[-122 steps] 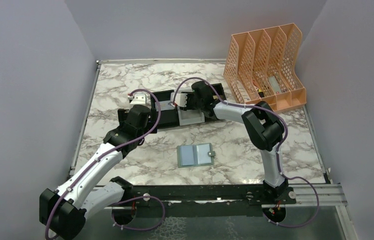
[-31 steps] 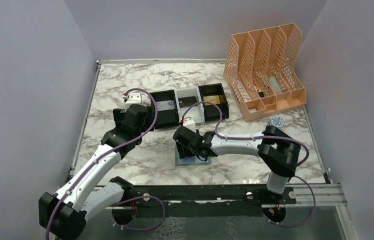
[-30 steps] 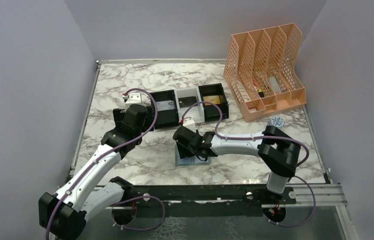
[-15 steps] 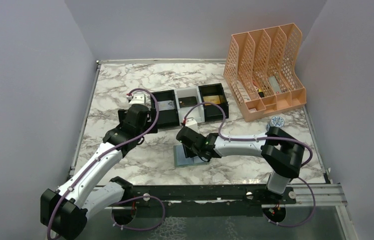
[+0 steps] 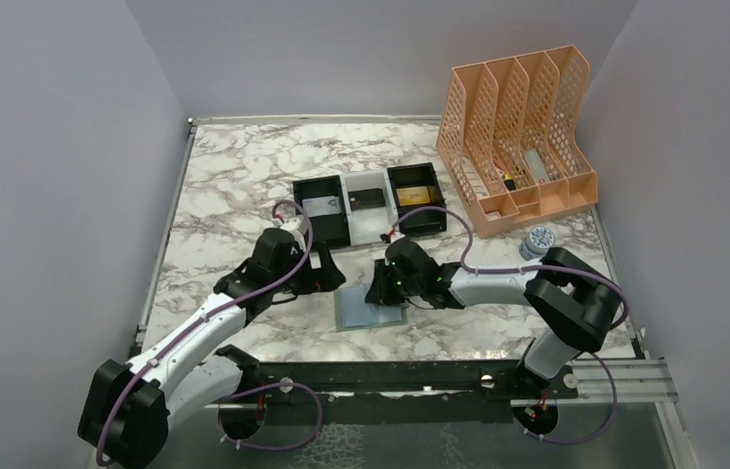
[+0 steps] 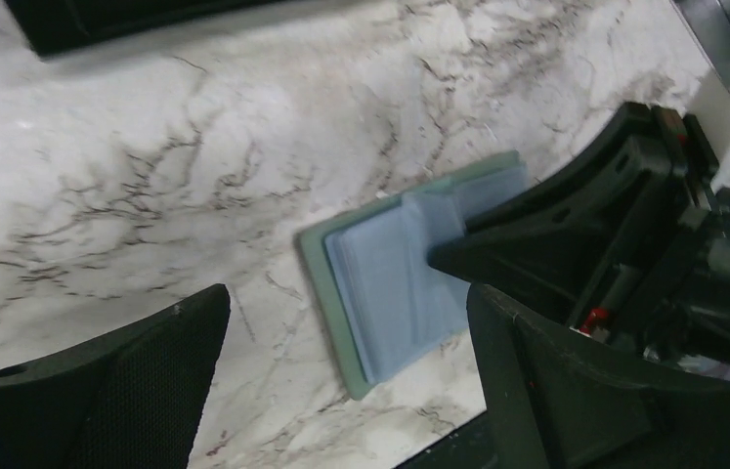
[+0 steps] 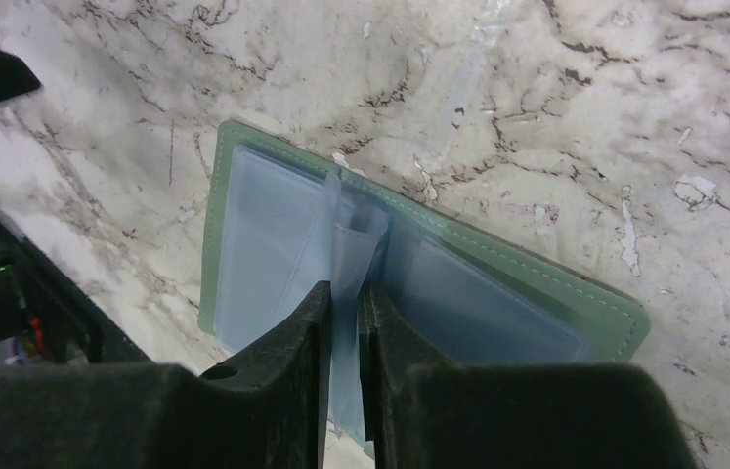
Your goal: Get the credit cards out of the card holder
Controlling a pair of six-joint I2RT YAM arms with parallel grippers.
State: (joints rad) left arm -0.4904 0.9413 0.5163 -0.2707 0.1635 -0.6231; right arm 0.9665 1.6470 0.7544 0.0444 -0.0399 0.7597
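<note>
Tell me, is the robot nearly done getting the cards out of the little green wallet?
Partly done: a grey card, a dark card and a gold card lie in the tray, one per compartment. In hand: the right gripper pinches a pale blue inner leaf of the open card holder, while the left gripper hovers open near it. Left: checking the pockets; no card shows in them from here.

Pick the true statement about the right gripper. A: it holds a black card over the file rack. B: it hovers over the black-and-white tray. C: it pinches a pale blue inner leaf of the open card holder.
C: the right gripper is closed on the pale blue leaf raised from the card holder.
</note>
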